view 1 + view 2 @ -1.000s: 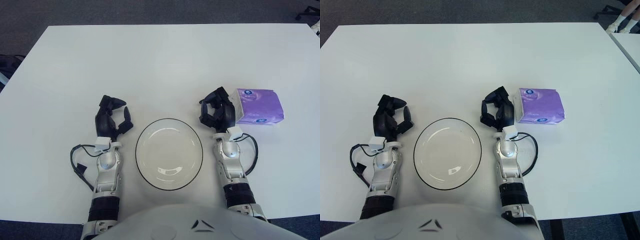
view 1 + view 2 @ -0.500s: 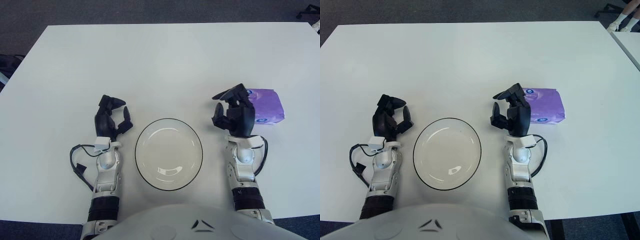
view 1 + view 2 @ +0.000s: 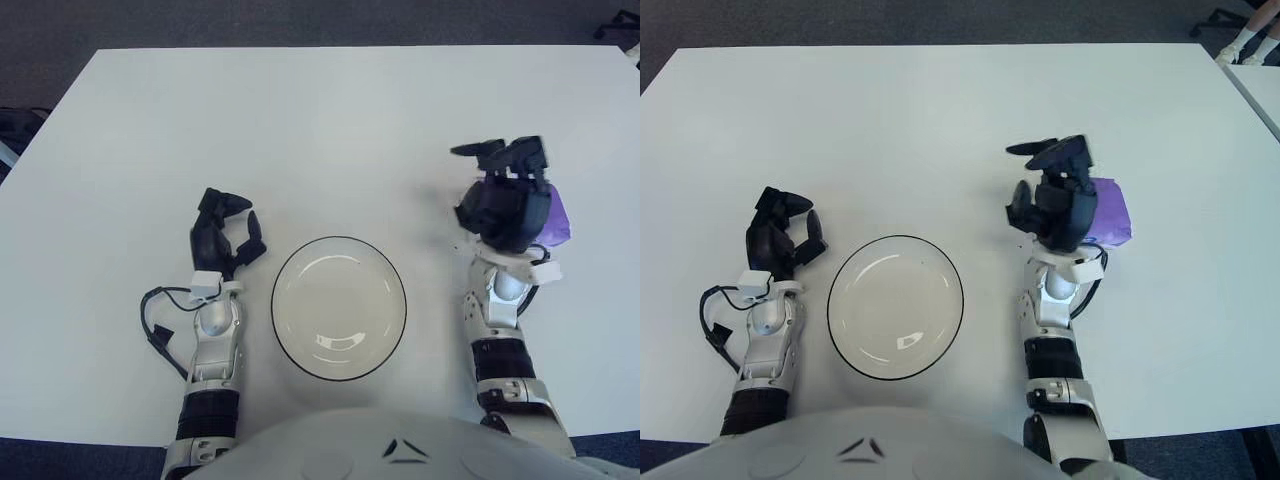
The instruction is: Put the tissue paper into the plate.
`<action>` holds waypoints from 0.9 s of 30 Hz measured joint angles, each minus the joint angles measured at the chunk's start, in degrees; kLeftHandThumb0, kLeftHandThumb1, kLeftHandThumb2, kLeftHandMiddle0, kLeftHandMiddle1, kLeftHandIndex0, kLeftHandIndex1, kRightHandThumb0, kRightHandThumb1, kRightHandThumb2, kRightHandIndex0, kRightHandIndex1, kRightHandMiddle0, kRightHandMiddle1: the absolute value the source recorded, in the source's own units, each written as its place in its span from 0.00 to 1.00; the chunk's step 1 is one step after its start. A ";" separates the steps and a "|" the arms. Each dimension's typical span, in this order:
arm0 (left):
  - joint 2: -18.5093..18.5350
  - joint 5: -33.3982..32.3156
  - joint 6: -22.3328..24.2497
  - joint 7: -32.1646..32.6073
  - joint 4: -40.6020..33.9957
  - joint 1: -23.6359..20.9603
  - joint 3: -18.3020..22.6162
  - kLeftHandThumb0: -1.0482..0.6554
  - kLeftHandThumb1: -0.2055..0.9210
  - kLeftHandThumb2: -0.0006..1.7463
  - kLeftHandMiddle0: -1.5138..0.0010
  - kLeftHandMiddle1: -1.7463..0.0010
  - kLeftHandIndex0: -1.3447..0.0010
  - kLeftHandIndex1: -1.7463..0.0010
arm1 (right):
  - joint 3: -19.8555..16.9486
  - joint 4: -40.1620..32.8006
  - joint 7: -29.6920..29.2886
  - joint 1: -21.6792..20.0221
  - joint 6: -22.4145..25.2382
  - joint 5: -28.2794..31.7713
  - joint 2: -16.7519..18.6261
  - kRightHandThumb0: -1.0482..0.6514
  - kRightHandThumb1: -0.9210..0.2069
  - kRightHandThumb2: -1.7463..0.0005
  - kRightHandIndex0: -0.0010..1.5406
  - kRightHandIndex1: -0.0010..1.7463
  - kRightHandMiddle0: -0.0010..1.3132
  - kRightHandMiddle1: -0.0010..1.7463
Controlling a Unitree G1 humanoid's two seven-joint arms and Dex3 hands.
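White and broad, the counter [image 3: 300, 130] fills the view, with dark carpet beyond its far edge. Near the front edge sits a round white plate with a thin dark rim [image 3: 338, 307], nothing in it. To its right lies a purple plastic-wrapped pack of tissue paper [image 3: 1110, 213], well apart from the plate. The right hand [image 3: 1055, 200] is above the pack's left part, covering most of it, its black fingers [image 3: 1040, 150] spread and holding nothing; whether it touches the pack cannot be told. The left hand [image 3: 222, 235] shows just left of the plate, fingers loosely curled, holding nothing.
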 measured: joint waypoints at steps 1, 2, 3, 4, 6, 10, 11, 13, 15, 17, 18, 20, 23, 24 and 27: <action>0.00 0.12 0.07 0.05 0.03 -0.06 -0.01 0.37 0.61 0.64 0.46 0.00 0.65 0.00 | -0.45 1.05 1.71 -0.54 -0.64 1.90 -0.50 0.41 0.01 0.68 0.03 0.57 0.14 1.00; -0.02 0.27 0.16 0.17 0.07 -0.17 -0.02 0.37 0.61 0.64 0.46 0.00 0.65 0.00 | -1.13 2.40 3.72 -1.10 -1.14 3.84 -1.15 0.36 0.01 0.61 0.02 0.53 0.09 0.89; -0.03 0.32 0.23 0.28 0.07 -0.22 -0.01 0.37 0.61 0.64 0.46 0.00 0.65 0.00 | -1.88 3.64 4.92 -1.58 -1.58 5.27 -1.61 0.33 0.02 0.56 0.01 0.51 0.06 0.82; -0.06 0.34 0.29 0.38 0.07 -0.22 -0.01 0.37 0.61 0.64 0.46 0.00 0.65 0.00 | -2.66 4.77 5.73 -2.10 -1.97 6.12 -1.94 0.32 0.02 0.54 0.01 0.49 0.05 0.78; -0.10 0.34 0.36 0.42 0.10 -0.24 0.00 0.37 0.61 0.64 0.46 0.00 0.65 0.00 | -4.51 6.57 5.83 -3.57 -3.22 6.34 -2.01 0.27 0.01 0.49 0.00 0.38 0.02 0.62; -0.03 0.37 0.47 0.44 0.39 -0.40 0.08 0.37 0.61 0.64 0.46 0.00 0.65 0.00 | -7.80 8.74 6.05 -8.09 -6.34 6.03 -3.37 0.23 0.00 0.43 0.00 0.24 0.00 0.46; -0.10 0.41 0.47 0.44 0.44 -0.49 0.02 0.37 0.61 0.64 0.45 0.00 0.65 0.00 | -8.45 9.22 6.60 -9.23 -7.14 6.25 -4.34 0.22 0.00 0.42 0.00 0.20 0.00 0.42; -0.20 0.45 0.47 0.45 0.43 -0.52 -0.08 0.37 0.61 0.64 0.45 0.00 0.65 0.00 | -9.22 10.20 7.48 -10.78 -8.11 6.20 -5.76 0.21 0.00 0.40 0.00 0.15 0.00 0.37; -0.26 0.44 0.46 0.45 0.42 -0.55 -0.16 0.37 0.62 0.64 0.45 0.00 0.65 0.00 | -10.24 12.41 8.43 -12.26 -9.11 5.73 -7.47 0.20 0.00 0.37 0.00 0.11 0.00 0.32; -0.32 0.44 0.47 0.45 0.44 -0.65 -0.23 0.37 0.62 0.64 0.45 0.00 0.65 0.00 | -11.36 16.04 8.97 -13.56 -9.94 3.49 -9.53 0.19 0.00 0.36 0.00 0.07 0.00 0.29; -0.34 0.43 0.48 0.45 0.44 -0.70 -0.28 0.37 0.62 0.64 0.45 0.00 0.65 0.00 | -11.91 17.70 9.01 -13.93 -9.97 1.88 -10.55 0.19 0.00 0.35 0.00 0.06 0.00 0.27; -0.33 0.44 0.42 0.45 0.30 -0.81 -0.31 0.37 0.62 0.64 0.45 0.00 0.65 0.00 | -13.45 20.01 7.92 -14.32 -10.03 -2.41 -12.12 0.18 0.00 0.33 0.00 0.03 0.00 0.21; -0.31 0.44 -0.11 0.47 -0.14 -1.06 -0.23 0.37 0.62 0.64 0.45 0.00 0.65 0.00 | -15.70 21.18 4.25 -14.32 -9.79 -9.57 -13.66 0.17 0.00 0.29 0.00 0.01 0.00 0.07; -0.28 0.44 -0.16 0.47 -0.28 -1.12 -0.21 0.37 0.62 0.64 0.44 0.00 0.65 0.00 | -16.28 21.24 2.79 -14.29 -9.47 -12.00 -14.09 0.17 0.00 0.29 0.00 0.01 0.00 0.06; -0.33 0.44 -0.21 0.47 -0.35 -1.29 -0.24 0.37 0.62 0.64 0.44 0.00 0.65 0.00 | -17.60 21.26 -2.18 -14.31 -7.45 -19.03 -15.65 0.17 0.00 0.28 0.00 0.00 0.00 0.02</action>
